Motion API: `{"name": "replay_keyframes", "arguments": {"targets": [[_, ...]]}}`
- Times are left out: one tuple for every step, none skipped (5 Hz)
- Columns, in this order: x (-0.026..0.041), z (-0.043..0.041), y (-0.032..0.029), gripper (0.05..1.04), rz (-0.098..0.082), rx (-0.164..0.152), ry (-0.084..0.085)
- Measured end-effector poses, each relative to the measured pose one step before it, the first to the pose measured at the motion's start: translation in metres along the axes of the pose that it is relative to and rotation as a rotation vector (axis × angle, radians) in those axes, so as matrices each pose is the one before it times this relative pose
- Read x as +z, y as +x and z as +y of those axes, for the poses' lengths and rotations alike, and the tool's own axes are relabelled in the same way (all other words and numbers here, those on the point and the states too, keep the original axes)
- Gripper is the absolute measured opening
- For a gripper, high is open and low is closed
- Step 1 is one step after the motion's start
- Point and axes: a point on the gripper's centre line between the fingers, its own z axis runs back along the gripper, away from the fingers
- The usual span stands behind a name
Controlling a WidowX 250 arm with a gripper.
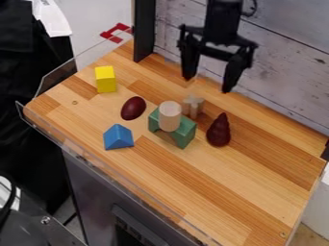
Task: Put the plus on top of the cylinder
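End effector released, nothing between its spread fingers; plus lies lower, toward 7 o'clock in camera view.

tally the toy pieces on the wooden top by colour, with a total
yellow: 1, block
blue: 1, wedge
green: 1, arch
dark red: 2, egg and cone
pale wood: 2, cylinder and plus
total: 7

Blue prism, yellow block, green arch, dark red cone
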Motion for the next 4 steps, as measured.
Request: {"name": "replay_keyframes", "arguments": {"targets": [[-0.01453,0.01264,-0.00097,0.999,0.0233,-0.0064,0.0359],[-0.00953,0.00253,0.00053,0.999,0.0134,-0.0267,0.0107],[-0.00218,0.00011,-0.00098,0.999,0.0015,-0.0196,0.0001],[-0.00506,-0.00025,-0.00251,0.999,0.0046,-0.0090,-0.0027]]}}
